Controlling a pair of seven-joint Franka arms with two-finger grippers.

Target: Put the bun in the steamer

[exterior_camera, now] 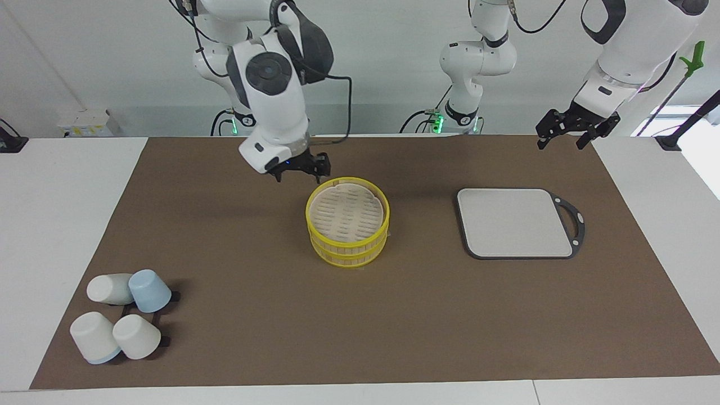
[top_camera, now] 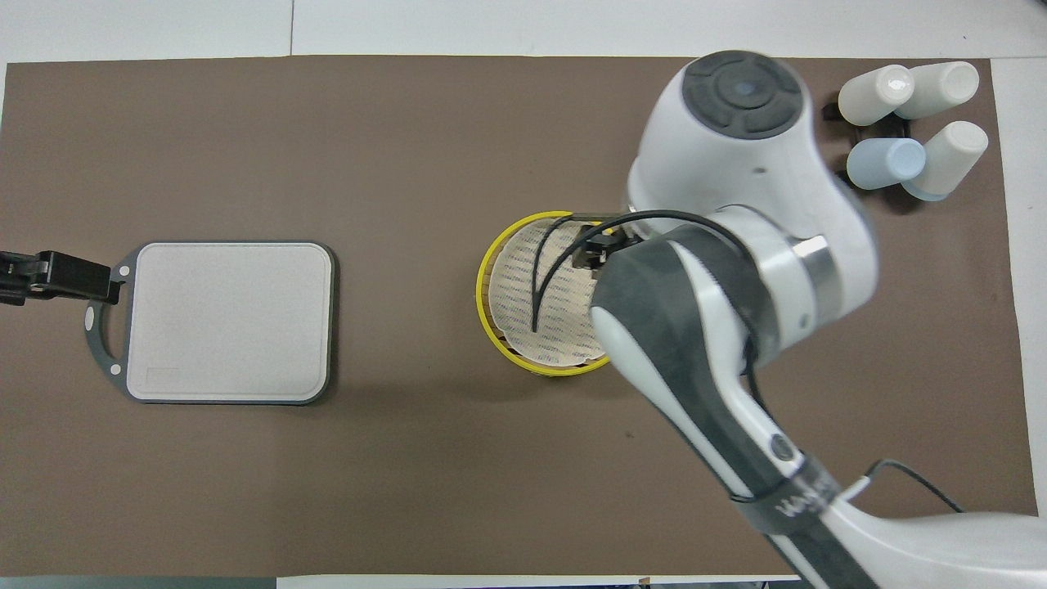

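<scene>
The yellow-rimmed steamer (exterior_camera: 347,243) stands in the middle of the brown mat, with a slotted pale liner (exterior_camera: 346,211) lying inside its open top. In the overhead view my right arm covers part of the steamer (top_camera: 486,288). The bun is out of view. My right gripper (exterior_camera: 298,174) is open and holds nothing. It hangs in the air over the mat beside the steamer, toward the right arm's end. My left gripper (exterior_camera: 568,138) waits open and raised over the mat's edge at the left arm's end.
A grey rectangular board (exterior_camera: 514,222) with a dark handle lies on the mat between the steamer and the left arm's end. Several white and blue cups (exterior_camera: 121,320) lie clustered at the mat's corner farthest from the robots, at the right arm's end.
</scene>
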